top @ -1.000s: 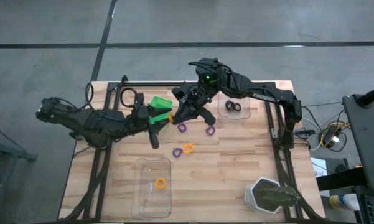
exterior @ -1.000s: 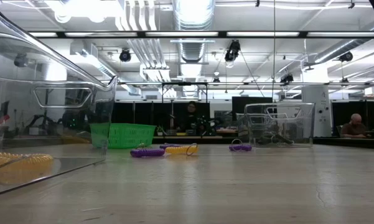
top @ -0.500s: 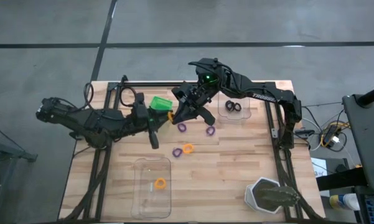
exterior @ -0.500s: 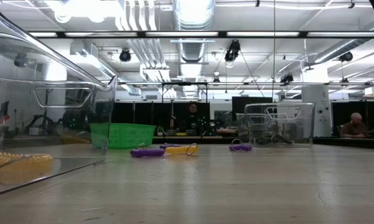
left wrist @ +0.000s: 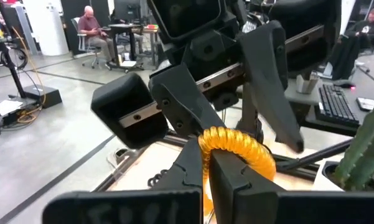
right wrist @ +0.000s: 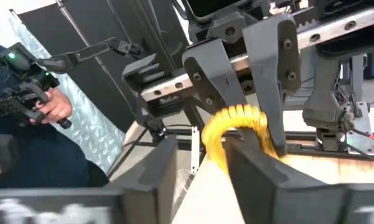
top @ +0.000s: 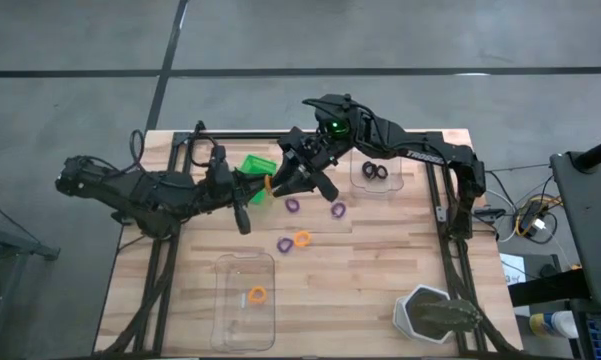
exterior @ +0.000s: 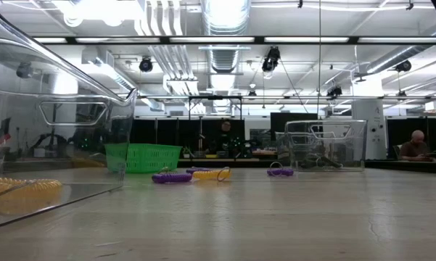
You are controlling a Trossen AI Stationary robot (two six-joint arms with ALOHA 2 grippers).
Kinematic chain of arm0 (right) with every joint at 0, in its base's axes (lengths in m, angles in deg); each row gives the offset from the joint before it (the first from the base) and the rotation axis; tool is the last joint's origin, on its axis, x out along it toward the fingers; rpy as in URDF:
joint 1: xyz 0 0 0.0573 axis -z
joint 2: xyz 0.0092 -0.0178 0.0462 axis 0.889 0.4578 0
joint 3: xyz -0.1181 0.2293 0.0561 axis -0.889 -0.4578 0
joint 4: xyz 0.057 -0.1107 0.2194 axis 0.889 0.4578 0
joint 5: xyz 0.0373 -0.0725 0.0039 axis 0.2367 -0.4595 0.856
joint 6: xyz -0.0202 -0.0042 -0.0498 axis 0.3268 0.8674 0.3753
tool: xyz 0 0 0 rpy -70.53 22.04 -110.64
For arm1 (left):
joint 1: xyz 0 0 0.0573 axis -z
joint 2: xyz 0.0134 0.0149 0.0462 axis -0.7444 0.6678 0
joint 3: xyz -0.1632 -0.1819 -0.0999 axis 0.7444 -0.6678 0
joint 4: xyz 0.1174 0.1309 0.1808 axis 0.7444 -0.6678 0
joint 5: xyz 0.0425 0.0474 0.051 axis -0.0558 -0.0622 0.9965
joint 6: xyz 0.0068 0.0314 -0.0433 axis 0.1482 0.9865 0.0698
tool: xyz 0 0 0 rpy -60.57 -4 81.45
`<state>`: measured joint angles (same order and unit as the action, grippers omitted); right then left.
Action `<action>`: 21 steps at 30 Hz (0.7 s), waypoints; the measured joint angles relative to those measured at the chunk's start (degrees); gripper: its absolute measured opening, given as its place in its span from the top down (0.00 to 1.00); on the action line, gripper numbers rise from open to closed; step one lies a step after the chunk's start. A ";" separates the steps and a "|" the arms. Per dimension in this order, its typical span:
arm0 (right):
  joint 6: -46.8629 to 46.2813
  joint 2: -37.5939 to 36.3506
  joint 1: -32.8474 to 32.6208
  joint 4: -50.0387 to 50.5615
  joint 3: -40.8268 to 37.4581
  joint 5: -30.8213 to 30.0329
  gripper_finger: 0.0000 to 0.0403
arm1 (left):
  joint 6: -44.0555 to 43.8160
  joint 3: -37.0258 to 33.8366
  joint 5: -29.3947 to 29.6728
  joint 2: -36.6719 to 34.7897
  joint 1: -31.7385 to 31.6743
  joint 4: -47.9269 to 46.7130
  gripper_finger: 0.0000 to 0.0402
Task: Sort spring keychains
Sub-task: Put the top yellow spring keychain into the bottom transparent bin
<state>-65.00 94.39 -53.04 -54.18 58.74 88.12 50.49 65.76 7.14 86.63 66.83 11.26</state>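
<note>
Surface: light butcher-block wooden table on a grey concrete floor; a wide lab hall with ceiling ducts lies behind it in the low view.
Change: over the last second the left arm has barely moved, and its gripper has closed.
Handover point: the left gripper and the right gripper meet just beside the small green square bin, above the table's far middle.
Held item: one orange coiled spring keychain sits between them; both wrist views show the left gripper's fingers pressed onto the coil and the right's open.
Meaning: judged a mid-air transfer, now being released by the right side.
Sorted so far: an orange ring lies in the clear rectangular plastic tray at the near left; two black rings lie in the clear tray at the far right.
Left to sort: three purple rings and one orange ring lie loose at mid-table.
Edges: the meeting point is near the far edge, close to the green bin's wall.
Open room: bare wood between the loose rings and the near-left tray gives a free path.
Obstacle: a hexagonal grey container stands at the near right, well apart.
</note>
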 joint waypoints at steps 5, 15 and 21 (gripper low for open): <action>-0.60 0.00 0.29 0.24 -0.02 -0.20 0.54 | -4.26 0.00 -1.83 -2.82 0.09 -7.71 0.99; 2.88 -0.42 2.93 6.97 -0.10 -0.11 0.47 | -21.15 0.00 -10.98 -4.08 0.12 -28.02 0.99; 8.03 -0.42 3.43 13.43 -0.15 -3.76 0.47 | -28.50 -1.51 -23.35 -1.95 0.43 -31.05 0.99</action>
<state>-56.97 93.97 -49.61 -40.75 58.59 84.35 22.00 64.25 -16.20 84.69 67.26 -19.79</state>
